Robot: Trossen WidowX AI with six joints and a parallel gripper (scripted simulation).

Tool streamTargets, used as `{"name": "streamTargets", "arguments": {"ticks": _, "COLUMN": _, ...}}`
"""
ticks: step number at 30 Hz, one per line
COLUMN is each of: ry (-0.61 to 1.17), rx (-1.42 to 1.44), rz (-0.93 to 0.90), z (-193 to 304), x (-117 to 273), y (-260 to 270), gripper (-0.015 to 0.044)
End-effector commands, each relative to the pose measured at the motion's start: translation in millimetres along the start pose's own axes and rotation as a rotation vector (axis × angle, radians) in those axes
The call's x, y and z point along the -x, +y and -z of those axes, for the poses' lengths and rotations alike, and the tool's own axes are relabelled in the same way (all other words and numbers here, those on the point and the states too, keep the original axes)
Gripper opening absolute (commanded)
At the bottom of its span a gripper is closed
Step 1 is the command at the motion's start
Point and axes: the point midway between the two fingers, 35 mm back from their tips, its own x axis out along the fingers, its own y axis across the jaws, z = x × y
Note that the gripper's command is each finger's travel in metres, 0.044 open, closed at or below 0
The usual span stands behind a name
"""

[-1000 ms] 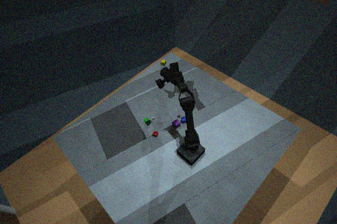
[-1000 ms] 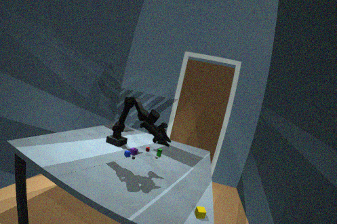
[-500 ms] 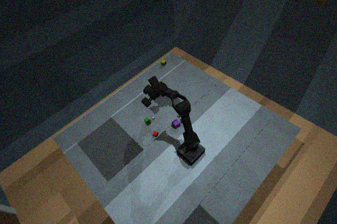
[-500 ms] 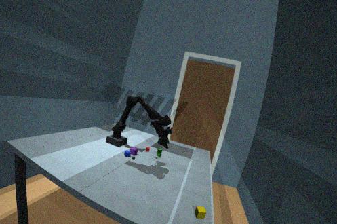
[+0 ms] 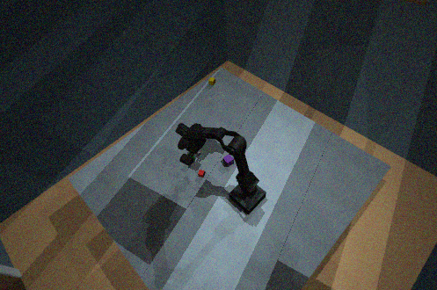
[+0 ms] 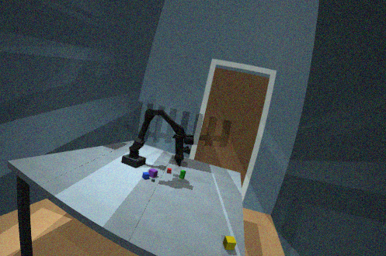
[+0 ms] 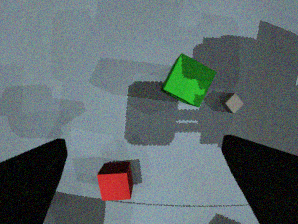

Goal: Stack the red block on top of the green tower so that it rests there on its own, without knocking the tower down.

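So the arm is bent over the table [image 6: 104, 202] with the gripper [image 6: 179, 160] pointing down, hanging above the tabletop near the blocks. Its fingers are spread wide with nothing between them; in the wrist view they're just two dark wedges at the left and right edges of the shot.

The red block [image 7: 115, 180] sits on the table on its own, between the two fingers in the wrist view but closer to the left one and not touching either. The green tower [image 7: 189, 80] stands a bit beyond it, upright as far as the exterior view shows [image 6: 182, 174]. From the top camera the gripper covers most of the tower, so only a sliver of green peeks out there.

Just beside the tower there's a tiny pale cube [image 7: 233, 103]. A purple block [image 6: 153, 172] and a blue block [image 6: 145, 175] sit next to each other closer to the robot base [image 6: 133, 160]. A yellow block [image 6: 229, 243] is way off by the table's edge, well apart from everything else.
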Motion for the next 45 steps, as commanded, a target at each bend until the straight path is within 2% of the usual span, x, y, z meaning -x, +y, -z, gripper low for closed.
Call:
{"name": "streamTargets", "arguments": {"ticks": 1, "ry": 0.124, "rx": 0.053, "rz": 0.037, "z": 31, "x": 1, "y": 25, "gripper": 0.044}}
{"name": "streamTargets", "arguments": {"ticks": 6, "ry": 0.222, "rx": 0.109, "rz": 0.073, "z": 57, "x": 4, "y": 41, "gripper": 0.044}}
{"name": "streamTargets", "arguments": {"ticks": 12, "ry": 0.222, "rx": 0.109, "rz": 0.073, "z": 58, "x": -2, "y": 38, "gripper": 0.044}}
{"name": "streamTargets", "arguments": {"ticks": 19, "ry": 0.222, "rx": 0.109, "rz": 0.073, "z": 66, "x": -39, "y": 35, "gripper": 0.044}}
{"name": "streamTargets", "arguments": {"ticks": 45, "ry": 0.222, "rx": 0.109, "rz": 0.074, "z": 73, "x": -69, "y": 30, "gripper": 0.044}}
